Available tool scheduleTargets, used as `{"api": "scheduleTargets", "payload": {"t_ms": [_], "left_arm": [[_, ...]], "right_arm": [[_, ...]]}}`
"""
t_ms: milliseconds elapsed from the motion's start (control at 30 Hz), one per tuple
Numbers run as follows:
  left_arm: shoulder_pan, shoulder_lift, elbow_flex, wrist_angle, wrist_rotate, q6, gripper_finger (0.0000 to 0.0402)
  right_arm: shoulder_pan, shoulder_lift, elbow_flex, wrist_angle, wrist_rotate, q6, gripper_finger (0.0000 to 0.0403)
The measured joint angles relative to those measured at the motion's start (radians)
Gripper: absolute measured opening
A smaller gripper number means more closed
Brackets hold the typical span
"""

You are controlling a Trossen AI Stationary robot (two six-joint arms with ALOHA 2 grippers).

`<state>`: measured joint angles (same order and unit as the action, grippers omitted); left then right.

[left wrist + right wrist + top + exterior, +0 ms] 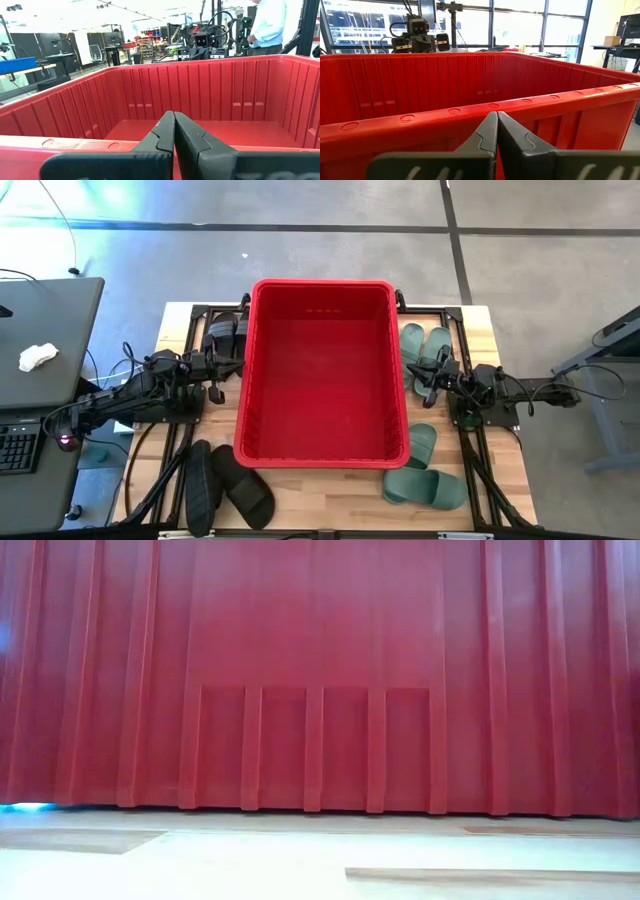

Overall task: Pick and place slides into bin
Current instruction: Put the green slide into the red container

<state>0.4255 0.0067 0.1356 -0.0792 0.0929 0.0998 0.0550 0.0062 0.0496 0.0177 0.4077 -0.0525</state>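
Slides lie on the wooden table (330,498) around the red bin (322,370), none inside it: one black pair (228,485) near the front-left corner, another black pair (222,333) partly hidden under the left arm at the bin's far-left side, a green pair (425,346) by the far-right side and two more green slides (428,475) at the front-right corner, one of them tucked against the bin's rim. They are rubbery, rounded, each with a broad strap. At the table's centre, the bin is a rectangular moulded plastic tub with ribbed walls, a rolled rim stamped with small circles, and a bare floor; in the low view its ribbed wall fills the whole width above pale wood planks. Left gripper (174,131) hovers just outside the bin's left rim, its two dark fingers pressed together on nothing; right gripper (497,129) is likewise clenched and empty, just outside the right rim. A black frame edges the table, which stands on a grey concrete floor crossed by dark lines. To the left stands a dark desk (50,330) bearing a crumpled white cloth (38,357). Beyond the bin, the wrist views show large windows, workshop benches and a person in a light shirt (267,22).
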Motion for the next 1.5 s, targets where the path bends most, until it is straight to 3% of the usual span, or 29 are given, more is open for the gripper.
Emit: {"api": "scheduleTargets", "payload": {"t_ms": [233, 467, 533, 800, 1000, 1100, 1200, 1367, 1500], "left_arm": [[0.0, 0.0, 0.0, 0.023, -0.009, -0.016, 0.0001], [0.0, 0.0, 0.001, 0.172, -0.019, -0.467, 0.0001], [0.0, 0.0, 0.001, 0.237, -0.01, -0.588, 0.0001], [0.0, 0.0, 0.002, 0.453, 0.01, -0.78, 0.0001], [0.0, 0.0, 0.002, 0.555, 0.018, -0.754, 0.0001], [0.0, 0.0, 0.002, 0.557, 0.033, -0.716, 0.0001], [0.0, 0.0, 0.002, 0.553, 0.038, -0.705, 0.0001], [0.0, 0.0, 0.002, 0.55, 0.037, -0.678, 0.0001], [0.0, 0.0, 0.002, 0.55, 0.029, -0.668, 0.0001]], "right_arm": [[-0.001, 0.0, 0.0, 0.0, 0.173, 0.0, 0.0], [-0.001, 0.0, 0.0, 0.001, 0.183, 0.011, 0.0], [-0.001, 0.0, 0.0, 0.02, 0.155, 0.136, 0.0], [-0.001, 0.0, 0.0, 0.323, 0.114, 0.608, 0.0], [-0.002, 0.0, 0.0, 0.655, 0.183, 0.644, 0.0], [-0.002, 0.0, 0.006, 0.842, 0.121, 0.634, 0.0], [-0.002, 0.0, 0.061, 0.913, 0.0, 0.545, 0.0], [-0.002, 0.024, 0.268, 0.681, -0.215, 0.398, 0.0], [-0.002, 0.106, 0.532, 0.155, -0.177, 0.347, 0.0]]}}
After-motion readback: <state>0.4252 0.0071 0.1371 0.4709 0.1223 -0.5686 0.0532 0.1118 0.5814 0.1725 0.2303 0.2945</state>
